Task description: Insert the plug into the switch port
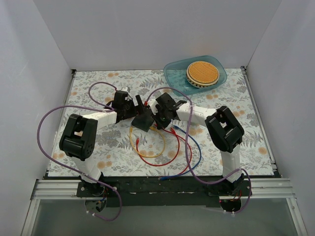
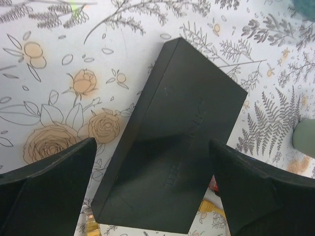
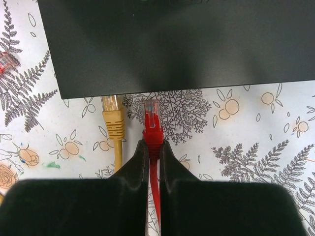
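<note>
A flat matte black box (image 1: 143, 119) lies on the flowered cloth between the two arms. The switch port in its edge is hidden in every view. My right gripper (image 3: 153, 145) is shut on the red plug (image 3: 152, 123), whose clear tip points at the box's near edge (image 3: 177, 91) a short way off. A yellow plug (image 3: 114, 118) lies just left of the red one, its tip at the same edge. My left gripper (image 2: 152, 145) is open over the box (image 2: 182, 123), one finger (image 2: 54, 187) on each side; I cannot tell whether they touch it.
Red (image 1: 162, 160), yellow (image 1: 147, 147) and blue (image 1: 194, 152) cables loop on the cloth in front of the box. A teal tray (image 1: 177, 76) holding a round orange woven disc (image 1: 202, 72) stands at the back right. White walls enclose the table.
</note>
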`<state>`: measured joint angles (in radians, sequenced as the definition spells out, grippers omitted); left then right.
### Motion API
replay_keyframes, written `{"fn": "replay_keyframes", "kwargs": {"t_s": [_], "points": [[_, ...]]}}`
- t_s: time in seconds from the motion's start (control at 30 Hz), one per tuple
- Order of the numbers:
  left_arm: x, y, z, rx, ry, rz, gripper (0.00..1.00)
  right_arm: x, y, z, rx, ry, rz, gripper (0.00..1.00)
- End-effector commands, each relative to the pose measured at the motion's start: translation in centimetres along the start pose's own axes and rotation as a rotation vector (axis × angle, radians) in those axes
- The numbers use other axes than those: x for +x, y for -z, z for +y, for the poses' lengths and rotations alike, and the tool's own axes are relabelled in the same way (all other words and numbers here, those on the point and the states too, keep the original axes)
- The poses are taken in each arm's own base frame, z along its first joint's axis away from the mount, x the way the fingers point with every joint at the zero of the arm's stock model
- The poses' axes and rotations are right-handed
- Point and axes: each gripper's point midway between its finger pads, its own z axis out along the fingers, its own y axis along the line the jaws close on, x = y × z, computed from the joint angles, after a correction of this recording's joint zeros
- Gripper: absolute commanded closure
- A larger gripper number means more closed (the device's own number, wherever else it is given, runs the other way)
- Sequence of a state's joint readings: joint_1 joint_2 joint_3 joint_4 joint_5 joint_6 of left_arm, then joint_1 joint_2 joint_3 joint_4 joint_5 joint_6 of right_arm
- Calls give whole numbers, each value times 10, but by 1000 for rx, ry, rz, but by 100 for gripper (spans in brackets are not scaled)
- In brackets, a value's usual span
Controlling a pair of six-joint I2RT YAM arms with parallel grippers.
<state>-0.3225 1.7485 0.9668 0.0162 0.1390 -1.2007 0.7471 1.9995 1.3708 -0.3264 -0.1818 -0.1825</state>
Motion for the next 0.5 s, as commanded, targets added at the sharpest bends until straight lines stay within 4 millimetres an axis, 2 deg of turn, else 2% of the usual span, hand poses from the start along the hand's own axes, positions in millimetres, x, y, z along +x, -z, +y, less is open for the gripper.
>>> {"fn": "replay_keyframes", "kwargs": {"t_s": [0.0, 0.47], "points": [[-5, 11, -12, 73, -25, -28, 2, -4, 1, -2, 2, -14, 26, 99], [1, 16, -22, 133, -30, -5, 3, -5, -3, -6, 10, -38, 55, 99]]}}
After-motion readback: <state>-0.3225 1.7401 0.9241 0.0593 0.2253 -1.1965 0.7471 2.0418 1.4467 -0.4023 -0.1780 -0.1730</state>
